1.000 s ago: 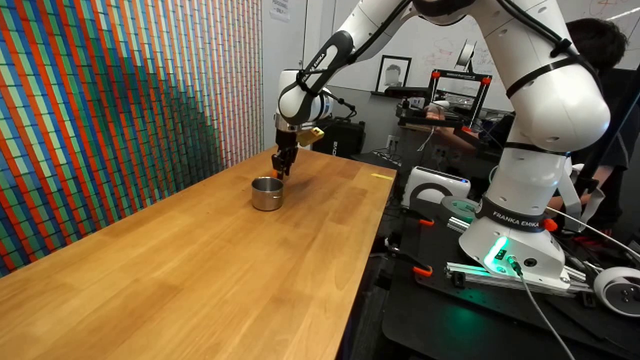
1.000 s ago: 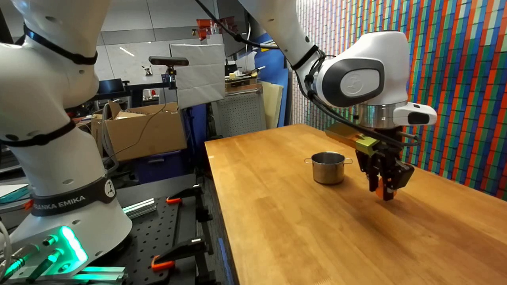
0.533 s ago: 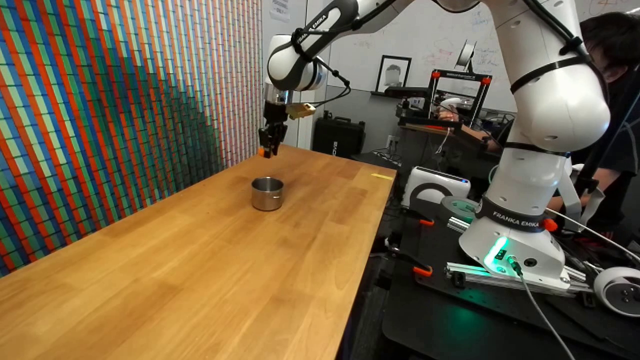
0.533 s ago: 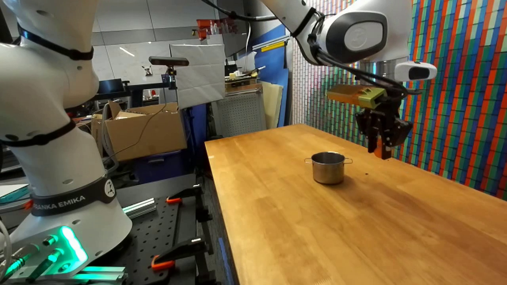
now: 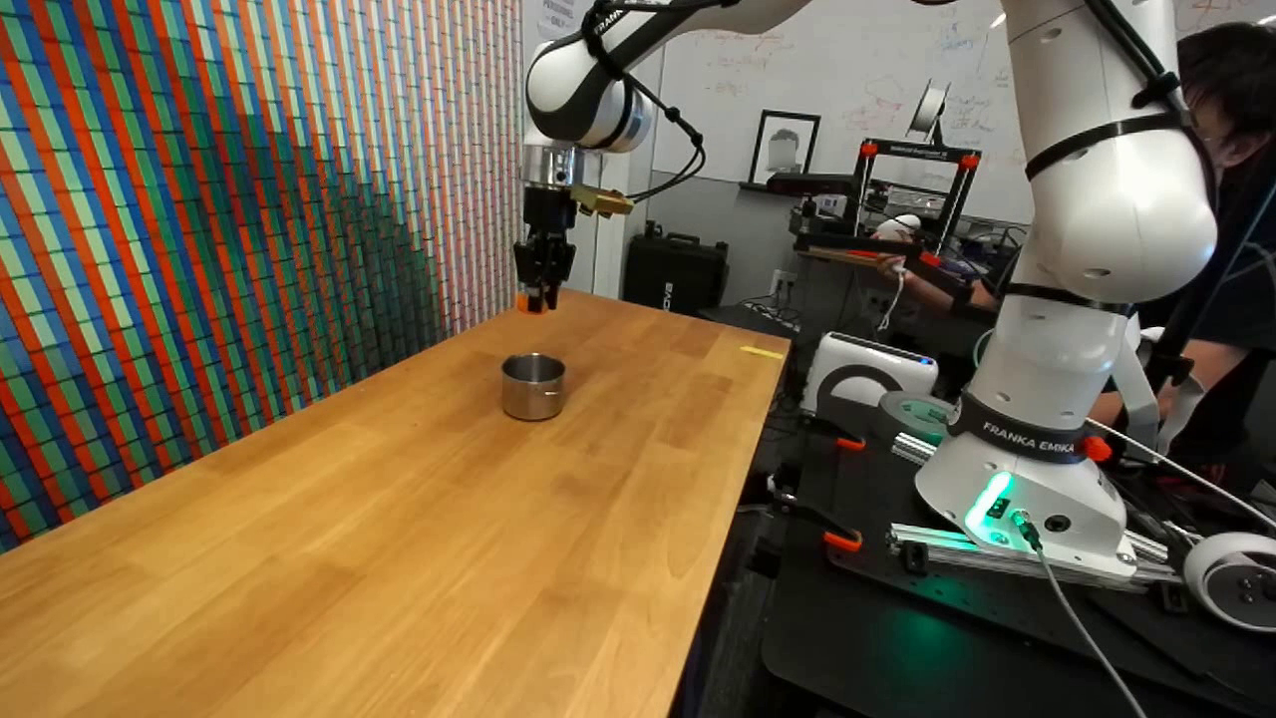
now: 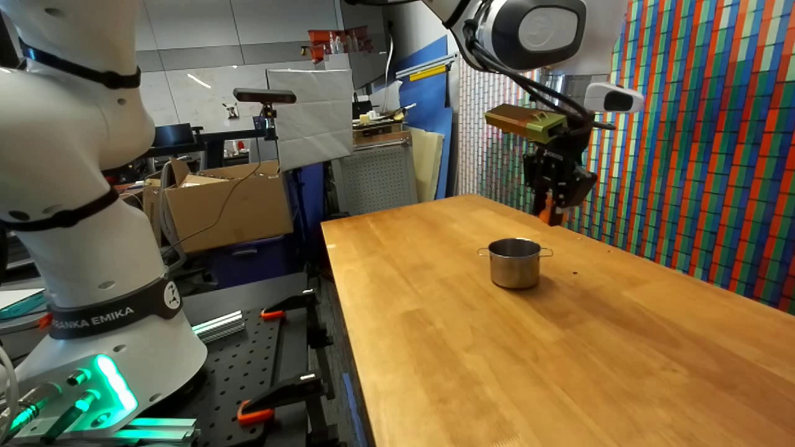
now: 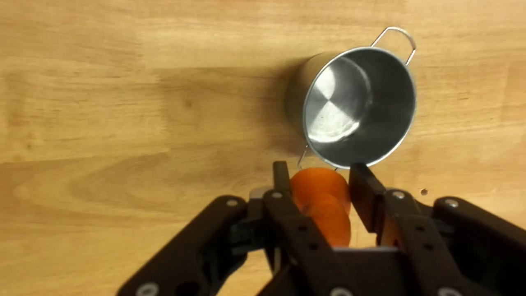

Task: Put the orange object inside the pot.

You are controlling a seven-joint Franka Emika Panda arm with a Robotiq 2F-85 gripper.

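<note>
- Pot [image 7: 361, 109]: inner floor visible in wrist view; hidden in both exterior views.
- Gripper [image 7: 319, 176]: clamped on orange object [image 7: 320, 189].
- Quantities: one pot, two handles [image 7: 395, 28], one orange object.

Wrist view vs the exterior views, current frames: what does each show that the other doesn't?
Only the wrist view: the bright floor inside the pot; the exterior angles are too low to show it.

Only the exterior views: the robot's base, the multicoloured wall and the edges of the table.

Shared: the orange object held between the fingers of the gripper, with the pot standing upright on the table and the object not yet inside it.
</note>
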